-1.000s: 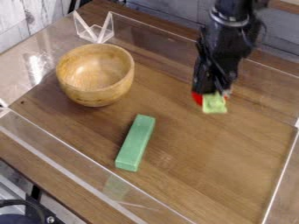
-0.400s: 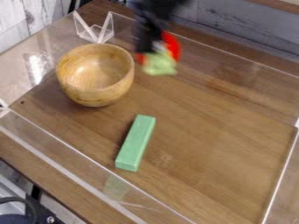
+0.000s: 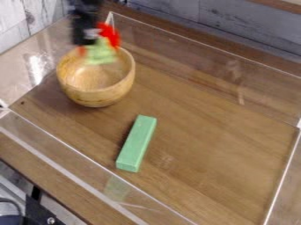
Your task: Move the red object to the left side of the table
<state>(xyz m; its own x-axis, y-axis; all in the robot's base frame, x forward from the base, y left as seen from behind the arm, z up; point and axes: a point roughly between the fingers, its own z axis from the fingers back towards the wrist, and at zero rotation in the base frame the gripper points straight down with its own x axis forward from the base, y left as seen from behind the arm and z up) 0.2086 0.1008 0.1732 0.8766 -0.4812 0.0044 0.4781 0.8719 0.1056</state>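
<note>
The red object (image 3: 111, 35), a round thing with a light green piece in front of it, is lifted off the table (image 3: 212, 105) at the upper left. My gripper (image 3: 99, 39) is shut on it and points down; both are blurred by motion. They hover over the far rim of the wooden bowl (image 3: 73, 84). The fingertips themselves are too smeared to make out.
A long green block (image 3: 136, 143) lies on the table in front of the bowl. A low clear plastic wall (image 3: 177, 35) edges the tabletop all round. The arm covers the back left corner.
The gripper has carried the red object from the right side of the table across to the left and up, ending above the wooden bowl. The bowl and green block have not moved.
</note>
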